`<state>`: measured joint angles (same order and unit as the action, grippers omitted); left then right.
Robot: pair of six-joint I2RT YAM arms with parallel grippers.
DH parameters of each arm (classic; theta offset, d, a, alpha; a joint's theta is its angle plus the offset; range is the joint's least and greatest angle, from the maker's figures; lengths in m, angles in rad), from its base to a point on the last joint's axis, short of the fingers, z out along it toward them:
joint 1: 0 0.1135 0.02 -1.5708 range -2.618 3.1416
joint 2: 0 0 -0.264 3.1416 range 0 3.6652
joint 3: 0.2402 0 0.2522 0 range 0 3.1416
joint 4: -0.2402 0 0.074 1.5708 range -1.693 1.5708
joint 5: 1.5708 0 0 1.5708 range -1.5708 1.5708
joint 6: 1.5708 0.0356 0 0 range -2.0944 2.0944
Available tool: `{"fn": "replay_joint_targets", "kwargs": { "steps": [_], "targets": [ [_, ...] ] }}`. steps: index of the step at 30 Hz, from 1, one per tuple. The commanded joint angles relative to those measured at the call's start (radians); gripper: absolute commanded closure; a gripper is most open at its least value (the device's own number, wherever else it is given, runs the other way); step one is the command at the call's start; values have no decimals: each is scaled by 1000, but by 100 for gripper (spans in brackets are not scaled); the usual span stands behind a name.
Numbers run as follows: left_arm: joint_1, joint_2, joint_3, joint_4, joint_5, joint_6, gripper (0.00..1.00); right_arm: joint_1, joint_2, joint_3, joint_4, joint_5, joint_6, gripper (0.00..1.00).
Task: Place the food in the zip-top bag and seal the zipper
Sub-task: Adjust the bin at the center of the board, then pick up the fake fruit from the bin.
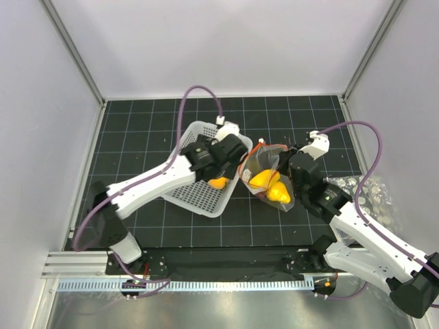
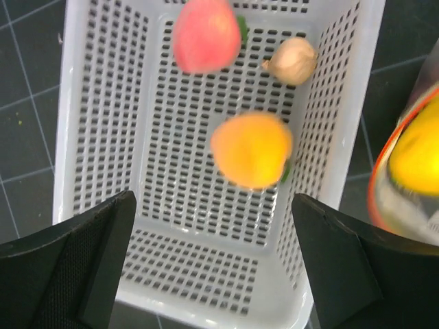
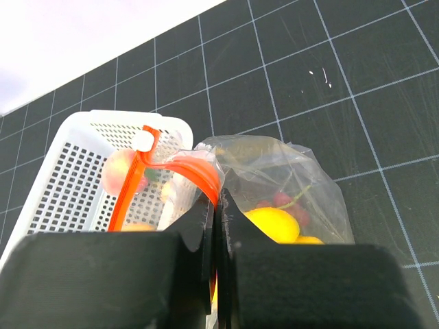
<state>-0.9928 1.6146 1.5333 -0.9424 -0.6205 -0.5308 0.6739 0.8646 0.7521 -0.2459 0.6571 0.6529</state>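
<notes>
Near the middle of the bench [image 1: 137,123], a little toward its right edge, lies the zip-top bag [image 3: 288,171], with a yellow pear [image 1: 278,193], another yellow piece [image 1: 264,178] and dark red grapes [image 3: 288,202] inside. The right fingers [image 3: 185,274] are pressed together on the bag's mouth, pinching the zipper [image 3: 192,171], which curls up loosely. Just beside the bag, toward the left edge, sits a white basket [image 2: 75,103] with a pink-red peach [image 2: 204,34], an orange fruit [image 2: 252,149] and a small peach-coloured ball [image 2: 293,60]. The left fingers [image 2: 82,267] hang spread wide above the basket, gripping nothing
</notes>
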Motion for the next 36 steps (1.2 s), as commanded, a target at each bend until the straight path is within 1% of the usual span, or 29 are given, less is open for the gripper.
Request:
{"fn": "replay_joint_targets", "kwargs": {
  "steps": [1, 3, 4, 6, 7, 10, 11, 12, 13, 15, 19, 21, 24, 26, 27, 28, 29, 31, 33, 36],
  "targets": [
    [32, 198, 167, 80, -47, 124, 0, -2, -3, 1, 62, 9, 2, 96],
    [63, 292, 243, 51, -22, 150, 0, -2, -1, 1, 62, 7, -1, 96],
    [72, 365, 301, 38, -6, 152, 0, -2, 1, 1, 62, 7, -1, 96],
    [98, 424, 333, 5, 25, 138, 0, -2, 2, 0, 62, 9, -1, 96],
    [105, 450, 324, 2, 33, 135, 0, -2, 2, 0, 63, 7, -1, 96],
    [117, 438, 246, 22, 62, 132, 0, -2, 4, 0, 66, 4, 1, 96],
    [124, 411, 219, 43, 62, 130, 0, -2, 5, -2, 68, 1, 2, 96],
    [129, 391, 158, 63, 64, 130, 0, -2, 7, -5, 71, 1, 2, 96],
    [144, 357, 128, 115, 74, 133, 0, 0, 7, -7, 74, -1, 4, 96],
    [163, 338, 88, 143, 134, 138, 0, -2, 14, -7, 77, -2, 2, 96],
    [171, 318, 68, 162, 189, 143, 0, 0, 25, -5, 74, -7, 4, 96],
    [174, 312, 62, 156, 183, 129, 0, -2, 21, -5, 74, -10, 4, 96],
    [198, 295, 33, 189, 160, 121, 0, -2, 19, -8, 79, -13, 5, 95],
    [230, 278, -1, 282, 197, 135, 0, -4, 22, -8, 79, -13, 5, 95],
    [240, 268, -45, 327, 223, 143, 0, 0, 22, -7, 80, -14, 4, 95],
    [256, 268, -59, 397, 264, 153, 0, -3, 25, -7, 79, -14, 7, 95],
    [261, 274, -70, 421, 275, 167, 0, -2, 25, -7, 79, -17, 5, 95],
    [263, 304, -62, 457, 268, 189, 0, -2, 27, -7, 80, -19, 7, 95],
    [263, 339, -39, 470, 231, 215, 0, -4, 27, -10, 88, -27, 2, 95],
    [264, 360, -18, 516, 229, 245, 0, -2, 31, -11, 96, -40, -2, 95]
  ]
}}
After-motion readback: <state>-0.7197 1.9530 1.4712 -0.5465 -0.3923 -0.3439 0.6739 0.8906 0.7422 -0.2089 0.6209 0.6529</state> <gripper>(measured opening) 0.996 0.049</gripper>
